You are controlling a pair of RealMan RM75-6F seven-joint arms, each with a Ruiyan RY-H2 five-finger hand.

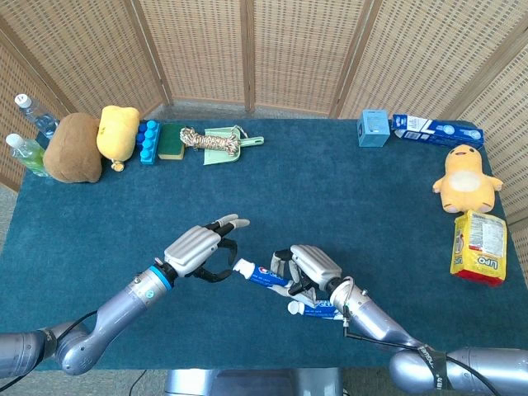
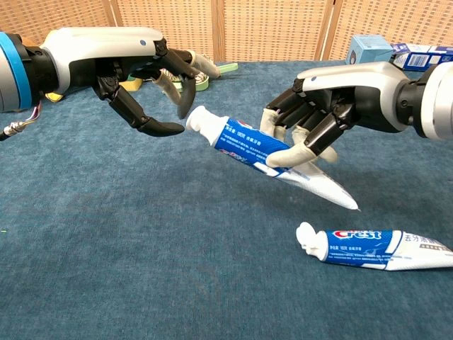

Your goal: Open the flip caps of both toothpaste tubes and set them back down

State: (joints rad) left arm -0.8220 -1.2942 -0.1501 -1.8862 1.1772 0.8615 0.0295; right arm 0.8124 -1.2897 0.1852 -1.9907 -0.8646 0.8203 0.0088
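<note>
My right hand holds a blue-and-white toothpaste tube in the air by its middle, and the tube's white cap points left. My left hand hovers at that cap with fingers spread. Its thumb and a fingertip sit just beside the cap, and I cannot make out any contact. From the head view, the left hand, right hand and held tube show near the table's front. A second tube lies flat below the right hand with its cap to the left.
Along the far edge of the blue table stand bottles, a brown plush, a yellow plush, a sponge and a dustpan. A blue box, a carton, a duck plush and a snack bag sit on the right.
</note>
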